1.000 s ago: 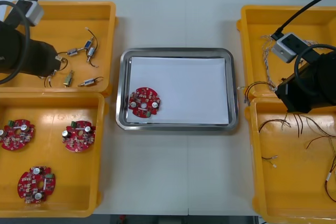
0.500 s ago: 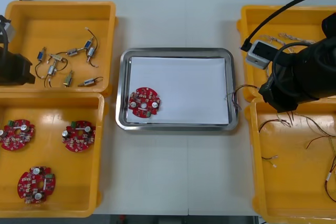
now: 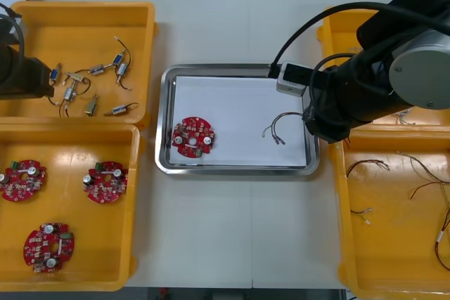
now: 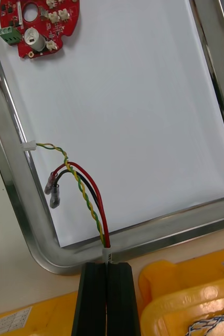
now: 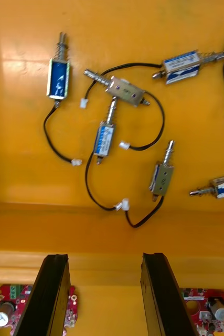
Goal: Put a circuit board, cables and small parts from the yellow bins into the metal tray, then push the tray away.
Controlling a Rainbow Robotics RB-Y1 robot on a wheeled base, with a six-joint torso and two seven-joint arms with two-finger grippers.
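In tray [image 3: 238,69]: one board [image 3: 193,136]; cables [image 3: 275,124] gripped.

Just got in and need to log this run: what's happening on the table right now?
The right claw is shut on a few cables, holding them over the tray, near its rim. One board already lies in the tray. The left claw hovers open above the bin of small metal parts, holding nothing. No small metal parts are in the tray yet.

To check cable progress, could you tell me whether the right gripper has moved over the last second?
Yes: the right gripper, shut on cables, moved from over the right yellow bins leftward to the metal tray's edge.
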